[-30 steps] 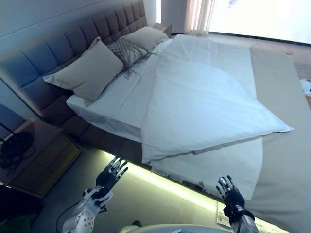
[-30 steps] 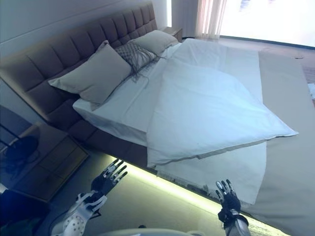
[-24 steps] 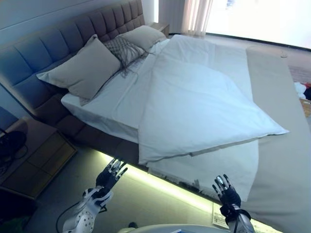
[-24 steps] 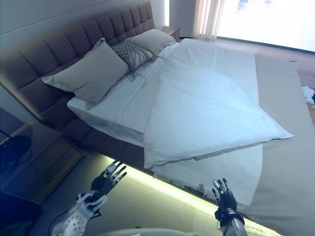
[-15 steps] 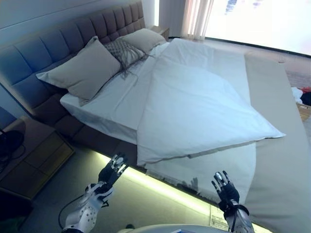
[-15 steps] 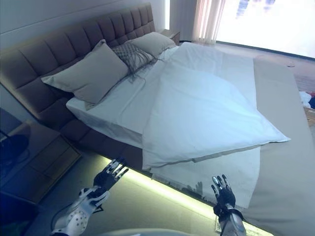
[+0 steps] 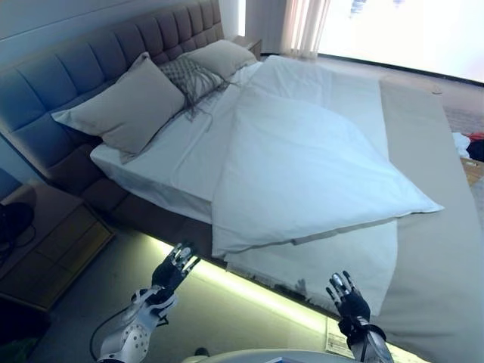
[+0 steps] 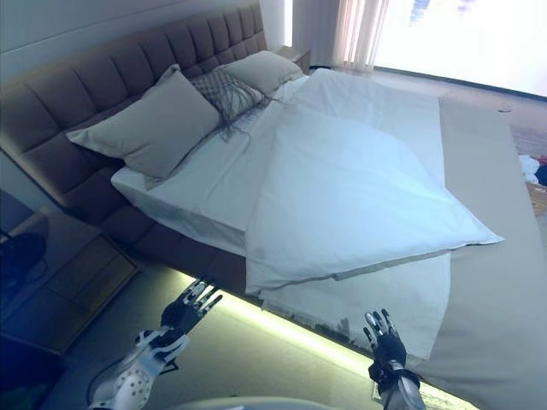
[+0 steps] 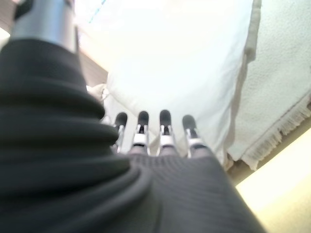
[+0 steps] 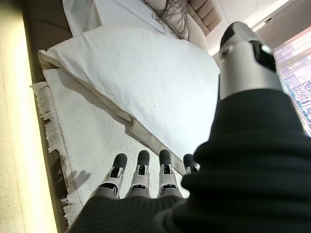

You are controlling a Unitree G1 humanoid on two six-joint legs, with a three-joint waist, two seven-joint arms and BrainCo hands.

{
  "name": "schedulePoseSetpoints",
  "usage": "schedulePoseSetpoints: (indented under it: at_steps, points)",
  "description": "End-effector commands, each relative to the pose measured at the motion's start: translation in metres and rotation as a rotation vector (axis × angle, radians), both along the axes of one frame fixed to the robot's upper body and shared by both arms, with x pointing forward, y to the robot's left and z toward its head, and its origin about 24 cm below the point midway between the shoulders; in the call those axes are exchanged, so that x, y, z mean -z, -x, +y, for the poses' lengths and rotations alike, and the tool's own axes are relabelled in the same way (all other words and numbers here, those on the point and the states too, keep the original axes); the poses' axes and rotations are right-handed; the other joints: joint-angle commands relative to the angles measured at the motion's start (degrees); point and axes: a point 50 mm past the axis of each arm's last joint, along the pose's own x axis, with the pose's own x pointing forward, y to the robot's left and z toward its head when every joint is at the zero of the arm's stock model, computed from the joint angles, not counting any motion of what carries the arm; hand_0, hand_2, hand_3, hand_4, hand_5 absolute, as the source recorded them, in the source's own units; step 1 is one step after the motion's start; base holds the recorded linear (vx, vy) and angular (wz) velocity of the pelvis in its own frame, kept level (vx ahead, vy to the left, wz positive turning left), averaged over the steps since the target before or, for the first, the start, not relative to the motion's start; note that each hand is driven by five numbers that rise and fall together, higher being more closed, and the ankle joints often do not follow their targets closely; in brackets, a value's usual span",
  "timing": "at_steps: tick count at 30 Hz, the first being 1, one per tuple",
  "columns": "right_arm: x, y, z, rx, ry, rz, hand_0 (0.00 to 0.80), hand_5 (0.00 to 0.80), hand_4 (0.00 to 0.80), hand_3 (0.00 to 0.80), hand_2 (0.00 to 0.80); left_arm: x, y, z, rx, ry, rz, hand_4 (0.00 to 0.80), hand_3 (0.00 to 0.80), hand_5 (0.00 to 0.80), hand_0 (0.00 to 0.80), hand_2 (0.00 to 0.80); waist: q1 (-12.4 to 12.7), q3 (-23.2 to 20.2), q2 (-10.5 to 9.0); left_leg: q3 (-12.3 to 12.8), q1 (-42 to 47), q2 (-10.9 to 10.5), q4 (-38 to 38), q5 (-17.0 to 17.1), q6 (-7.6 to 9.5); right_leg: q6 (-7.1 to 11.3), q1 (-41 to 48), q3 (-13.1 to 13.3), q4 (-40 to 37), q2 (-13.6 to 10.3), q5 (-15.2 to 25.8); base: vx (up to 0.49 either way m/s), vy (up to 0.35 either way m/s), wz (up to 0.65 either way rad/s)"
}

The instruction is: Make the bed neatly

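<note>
I'm looking down at the bed (image 7: 423,287) from its side. The white duvet (image 7: 310,166) lies skewed across the mattress, one corner hanging at the near edge, over a fringed white throw (image 7: 333,265) that drapes off the side. 2 beige pillows (image 7: 125,106) lean on the headboard (image 7: 68,76) with a patterned cushion (image 7: 189,76) between them. A nightstand (image 7: 53,242) stands by the bed's head, to my left. My left hand (image 7: 172,271) hovers over the floor, short of the bed, fingers straight and spread, holding nothing. My right hand (image 7: 347,302) hangs by the throw's fringe, fingers likewise straight, empty.
</note>
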Motion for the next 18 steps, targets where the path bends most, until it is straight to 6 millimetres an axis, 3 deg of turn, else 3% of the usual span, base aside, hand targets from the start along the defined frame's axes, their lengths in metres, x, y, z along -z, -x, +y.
schedulePoseSetpoints:
  at_steps: [1, 3, 7, 11, 13, 15, 18]
  points:
    - [-0.018, -0.026, 0.0, -0.014, 0.003, -0.124, 0.0, 0.0, 0.0, 0.0, 0.0, -0.016, -0.014, -0.001, -0.019, 0.031, -0.122, 0.0, 0.0, 0.0, 0.0, 0.0, 1.0, 1.7, 1.0, 2.5, -0.3, -1.0, 1.8, -2.5, 2.65, 0.53, -4.6, -2.5, 2.7, -0.3, 5.0, 0.103, 0.148, 0.0]
    - [-0.016, -0.023, 0.001, -0.016, 0.007, -0.111, 0.0, 0.0, 0.0, 0.0, 0.0, -0.015, -0.009, 0.002, -0.032, 0.034, -0.115, 0.0, 0.0, 0.0, 0.0, 0.0, 1.1, 1.8, 1.0, 2.2, -0.1, -1.6, 2.4, -3.0, 3.3, 0.78, -4.7, -1.9, 4.2, -0.9, 4.5, 0.097, 0.113, 0.01]
    - [-0.019, -0.022, -0.002, 0.018, 0.011, -0.138, 0.0, 0.0, 0.0, 0.0, 0.0, -0.015, -0.006, 0.01, -0.032, 0.013, -0.118, 0.0, 0.0, 0.0, 0.0, 0.0, 1.2, 3.6, 0.38, 0.8, -1.8, -4.5, 8.9, -5.8, 6.57, 0.95, -8.3, 0.1, 16.4, -3.7, 5.7, 0.073, 0.15, 0.04]
    - [-0.024, -0.023, -0.007, 0.078, 0.008, -0.181, 0.0, 0.0, 0.0, 0.0, 0.0, -0.012, -0.011, 0.011, 0.004, -0.007, -0.109, 0.0, 0.0, 0.0, 0.0, 0.0, 0.6, 5.5, 2.22, -1.4, -2.5, -6.7, 13.3, -8.5, 10.54, -0.57, -15.3, 3.8, 37.4, -4.6, 11.0, 0.076, 0.23, 0.16]
    - [-0.022, -0.016, -0.012, 0.1, 0.0, -0.176, 0.0, 0.0, 0.0, 0.0, 0.0, -0.014, -0.013, 0.017, 0.006, -0.02, -0.106, 0.0, 0.0, 0.0, 0.0, 0.0, 0.0, 6.6, 3.47, -1.0, -1.7, -6.8, 14.8, -9.7, 11.03, -0.25, -20.2, 4.2, 47.1, -4.4, 13.9, 0.118, 0.228, 0.5]
    - [-0.02, -0.012, -0.013, 0.094, 0.0, -0.164, 0.0, 0.0, 0.0, 0.0, 0.0, -0.018, -0.014, 0.022, -0.007, -0.018, -0.107, 0.0, 0.0, 0.0, 0.0, 0.0, -0.1, 7.0, 3.17, -0.3, -0.9, -7.0, 15.2, -10.1, 10.59, 0.06, -21.6, 3.3, 45.6, -5.4, 14.3, 0.184, 0.005, 0.33]
    - [-0.019, -0.008, -0.013, 0.096, 0.001, -0.164, 0.0, 0.0, 0.0, 0.0, 0.0, -0.024, -0.013, 0.022, -0.022, -0.014, -0.108, 0.0, 0.0, 0.0, 0.0, 0.0, -0.9, 7.0, 0.23, -1.7, 1.2, -8.8, 15.2, -12.4, 9.01, 1.74, -20.8, 2.3, 28.9, -7.2, 18.1, 0.331, -0.242, -0.02]
